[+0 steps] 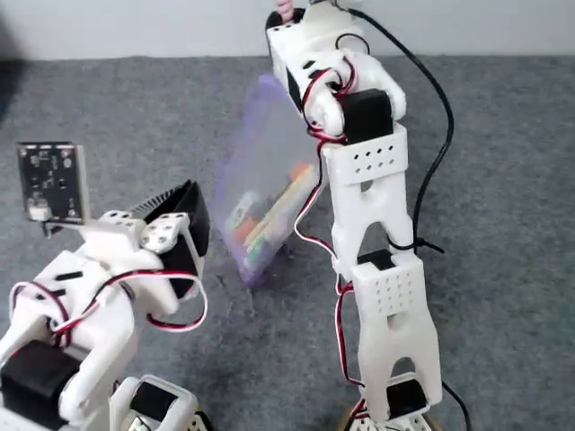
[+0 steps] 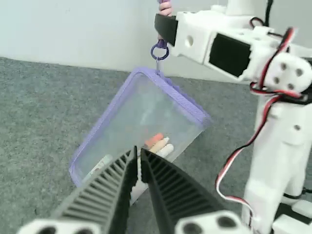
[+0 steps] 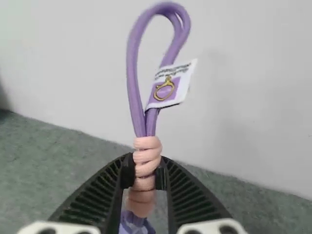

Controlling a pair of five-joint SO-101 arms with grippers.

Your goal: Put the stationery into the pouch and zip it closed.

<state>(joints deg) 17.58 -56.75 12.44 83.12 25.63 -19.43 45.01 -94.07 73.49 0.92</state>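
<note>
Aimed at twelve o'clock across the grey carpet (image 2: 39, 112): the left gripper (image 2: 139, 155), ribbed black fingers (image 2: 112, 187) pressed close, only a thin slit between. Just ahead at twelve, overlapping the tips, the pouch (image 2: 131, 109), clear with purple edging, hanging tilted on one corner. Suspended by a purple ring (image 2: 159, 58) from the right gripper (image 2: 165, 23) farther off at twelve to one, clamped on a pink bead (image 2: 165, 7). Inside the pouch, toward its low side, orange and white stationery (image 2: 158, 142); at eight, a white piece (image 2: 100, 165). From one round to four o'clock, the white right arm (image 2: 278, 146). Beyond everything, a white wall (image 2: 73, 29).
</note>
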